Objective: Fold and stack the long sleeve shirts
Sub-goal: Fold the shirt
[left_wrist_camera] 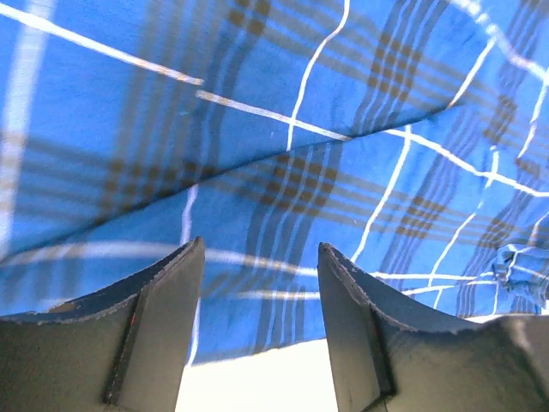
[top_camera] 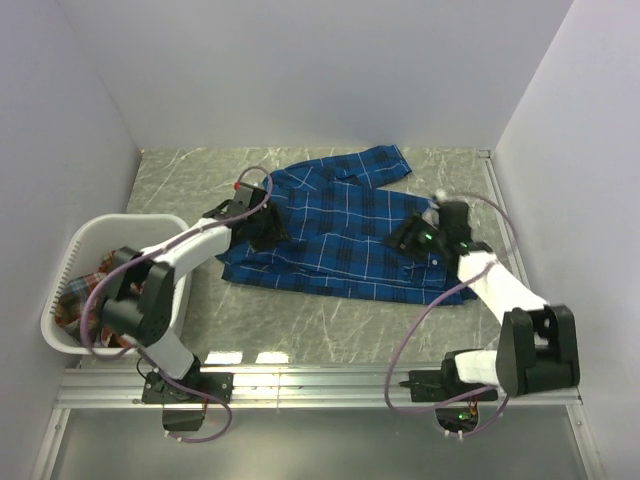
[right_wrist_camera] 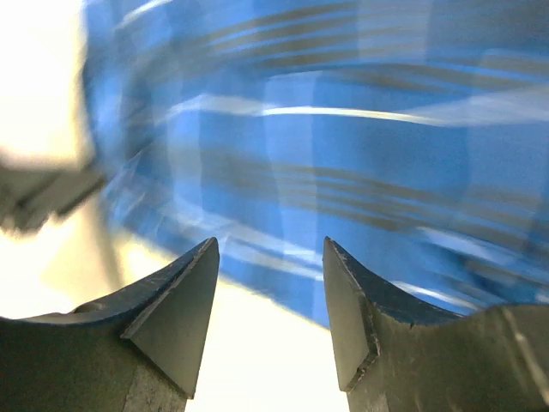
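The royal blue plaid woven shirt (top_camera: 340, 235) lies spread across the middle of the grey marbled table (top_camera: 300, 330). The left gripper (top_camera: 268, 232) sits over the shirt's left edge and the right gripper (top_camera: 405, 238) over its right part. At the near left, a white plastic laundry basket (top_camera: 68, 270) holds a crumpled red-orange plaid shirt (top_camera: 78, 305), well apart from the blue one. Both wrist views show jaws standing apart with nothing pinched between them and blue cloth just beyond. The right wrist view is blurred.
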Controlling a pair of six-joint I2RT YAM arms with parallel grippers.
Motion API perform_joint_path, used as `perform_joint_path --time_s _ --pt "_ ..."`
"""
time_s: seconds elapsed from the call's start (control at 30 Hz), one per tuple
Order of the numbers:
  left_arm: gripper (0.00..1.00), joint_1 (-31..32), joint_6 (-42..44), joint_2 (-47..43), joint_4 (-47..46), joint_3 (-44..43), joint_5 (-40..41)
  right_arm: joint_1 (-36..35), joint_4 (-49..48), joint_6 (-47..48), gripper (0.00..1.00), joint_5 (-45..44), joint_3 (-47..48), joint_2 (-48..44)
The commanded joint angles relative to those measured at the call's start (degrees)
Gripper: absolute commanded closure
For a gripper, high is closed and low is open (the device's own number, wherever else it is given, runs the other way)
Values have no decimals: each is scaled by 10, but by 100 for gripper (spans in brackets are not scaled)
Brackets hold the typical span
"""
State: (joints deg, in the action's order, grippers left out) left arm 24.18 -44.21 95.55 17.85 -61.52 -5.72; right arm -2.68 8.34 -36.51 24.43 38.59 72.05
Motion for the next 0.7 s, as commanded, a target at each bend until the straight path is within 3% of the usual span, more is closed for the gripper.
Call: perform_joint_path --time_s 0.0,0.17,0.3,0.43,0.57,0.67 --pt "39 2 6 -71 49 14 75 -95 -6 59 41 119 105 74" --pt "47 -23 -2 -83 71 54 110 -191 107 141 41 249 275 233" --pt "53 -40 1 -71 72 75 120 -250 207 207 41 279 372 359" --pt "54 -54 -1 -52 72 93 117 -254 240 224 42 298 367 403" --pt "55 -67 -2 -36 77 102 112 -252 303 264 41 245 346 417" --pt "55 -75 -3 -33 76 108 106 -240 285 243 42 191 303 402"
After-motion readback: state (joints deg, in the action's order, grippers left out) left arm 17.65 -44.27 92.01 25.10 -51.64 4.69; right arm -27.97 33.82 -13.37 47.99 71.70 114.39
